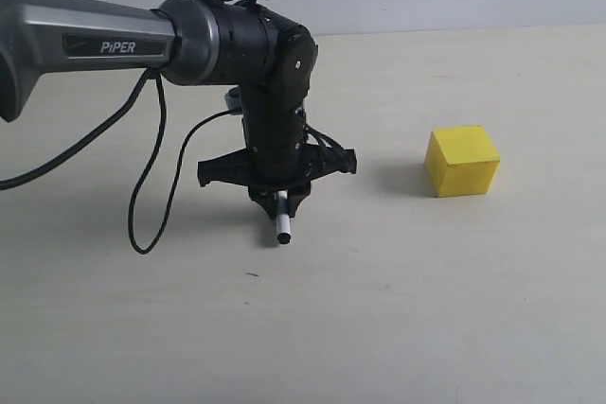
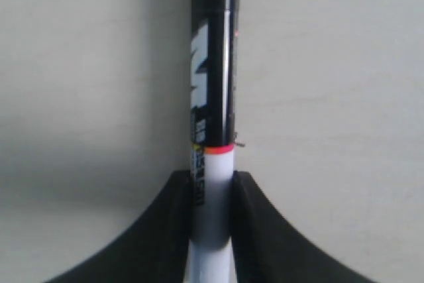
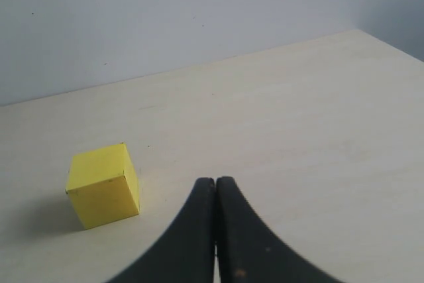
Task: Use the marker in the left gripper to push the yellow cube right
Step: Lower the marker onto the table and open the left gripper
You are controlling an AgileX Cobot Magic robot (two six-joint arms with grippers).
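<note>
My left gripper (image 1: pixel 280 198) points down over the table and is shut on the marker (image 1: pixel 282 222), whose white barrel sticks out below the fingers with its dark tip close to the tabletop. In the left wrist view the marker (image 2: pixel 213 97) runs straight out between the two black fingers (image 2: pixel 171 230). The yellow cube (image 1: pixel 461 160) sits on the table well to the right of the marker, apart from it. In the right wrist view the cube (image 3: pixel 103 185) lies beside my right gripper (image 3: pixel 215 181), which is shut and empty.
The pale tabletop (image 1: pixel 398 309) stretches all around. Black cables (image 1: pixel 151 186) hang in a loop from the left arm (image 1: pixel 95 40) down to the table. A plain wall (image 3: pixel 165 11) stands behind the table's far edge.
</note>
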